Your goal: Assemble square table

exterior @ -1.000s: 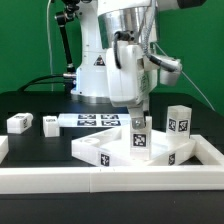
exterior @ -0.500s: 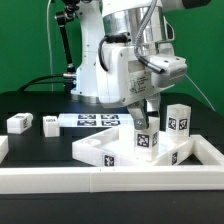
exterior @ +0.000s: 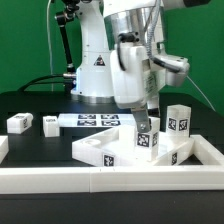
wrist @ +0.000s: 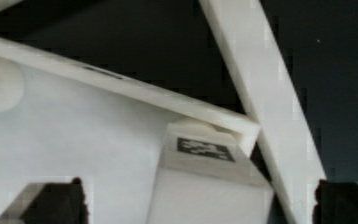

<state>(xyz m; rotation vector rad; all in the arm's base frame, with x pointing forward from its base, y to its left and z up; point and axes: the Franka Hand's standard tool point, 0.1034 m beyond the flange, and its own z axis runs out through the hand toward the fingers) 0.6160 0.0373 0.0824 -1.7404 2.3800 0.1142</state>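
You have the square top lying flat on the black bench. It is white plastic with a raised rim and black-and-white tags on its near side face. One leg, a small white block with a tag facing the camera, stands upright on the top, toward the exterior view's right. The end effector hangs directly over that leg with its jaws spread wide. In the wrist view the two dark fingertips sit at opposite edges of the picture, with white plastic and a tag between them, and nothing is gripped between them.

A second leg stands upright at the top's far corner on the exterior view's right. You cannot tell whether it rests on the top or just behind it. A third leg and a fourth leg sit on the bench, well off to the exterior view's left of the top and apart from each other. The marker board lies flat just behind the top, between it and the robot base.

The white rail runs just in front of the top and turns along the exterior view's right, boxing the top in on those two sides. Your open bench lies to the exterior view's left of the top.
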